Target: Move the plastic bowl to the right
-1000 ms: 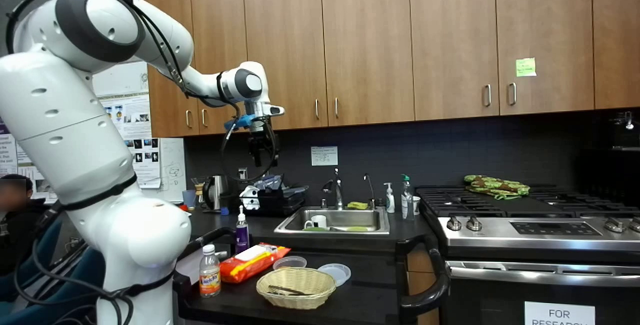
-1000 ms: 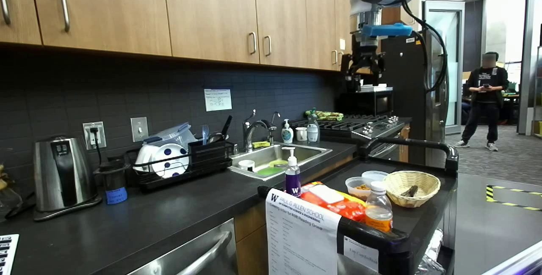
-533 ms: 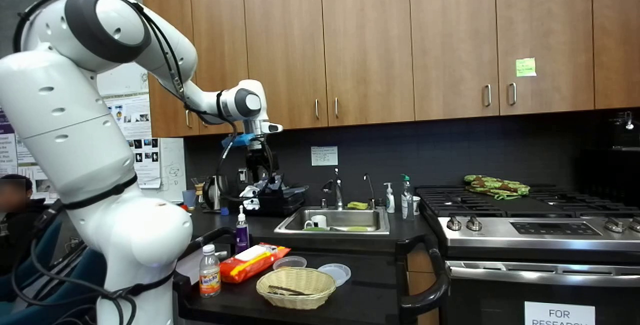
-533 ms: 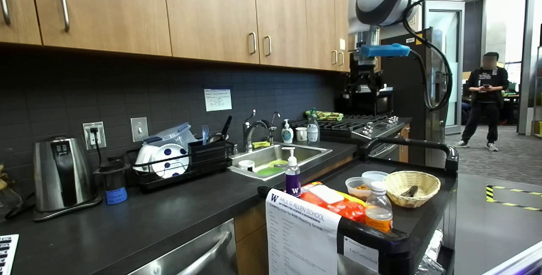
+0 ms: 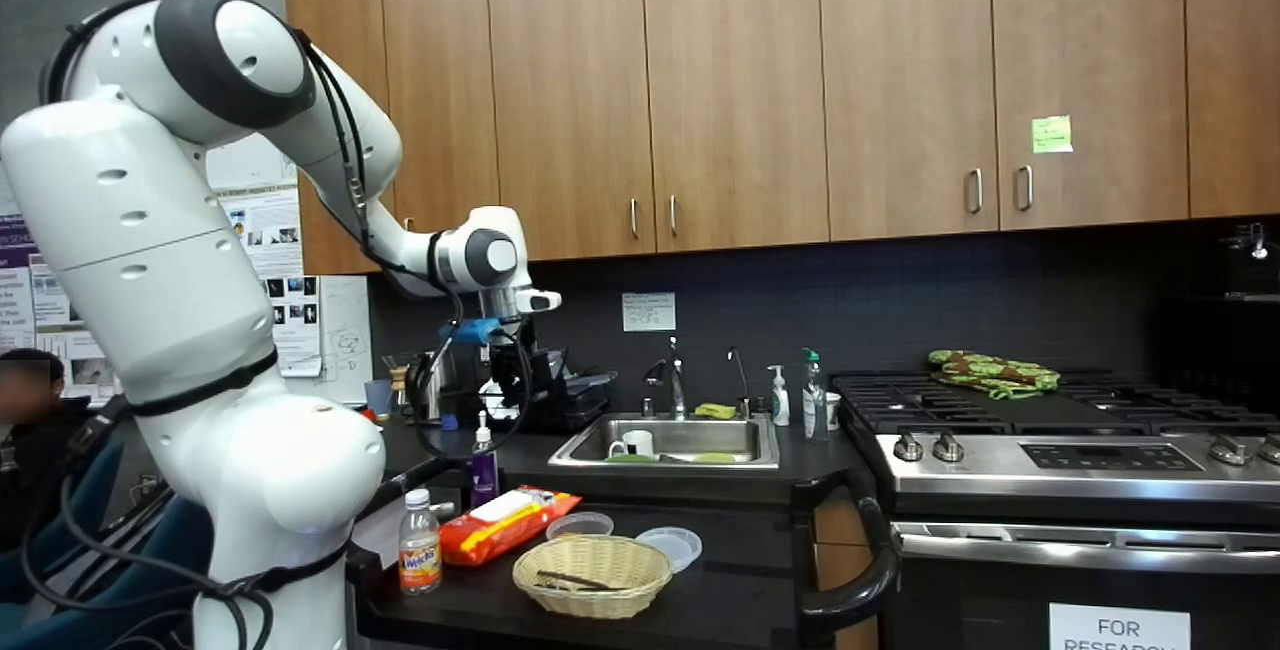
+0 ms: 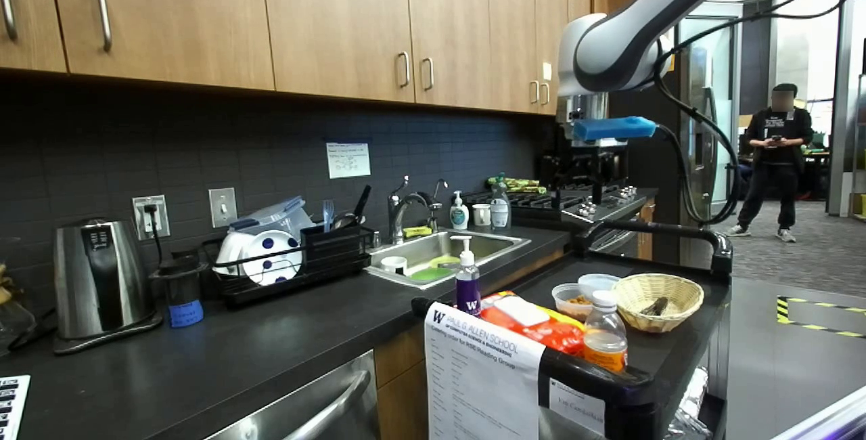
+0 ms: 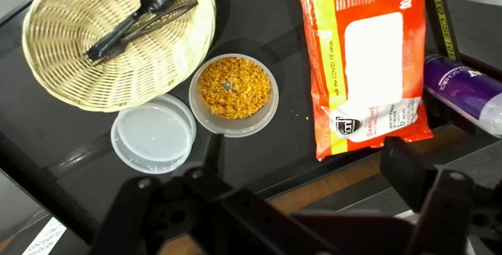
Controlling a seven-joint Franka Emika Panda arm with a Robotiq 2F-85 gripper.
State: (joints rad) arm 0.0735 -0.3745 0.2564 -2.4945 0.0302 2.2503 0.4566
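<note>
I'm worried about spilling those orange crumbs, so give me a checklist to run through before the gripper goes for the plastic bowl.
1. Gripper open: ok, its fingers stand wide apart.
2. Plastic bowl upright: ok, open side up, orange crumbs inside.
3. Bowl between the fingers: not ok, in the wrist view it lies beyond them.
4. Room around the bowl: not ok, the woven basket and pale dish crowd one side.
5. Bowl free of the dish: cannot tell, their rims touch or nearly meet.
6. Way to the right: cannot tell, whose right is not stated; the red wipes pack lies on the side away from the basket.
</note>
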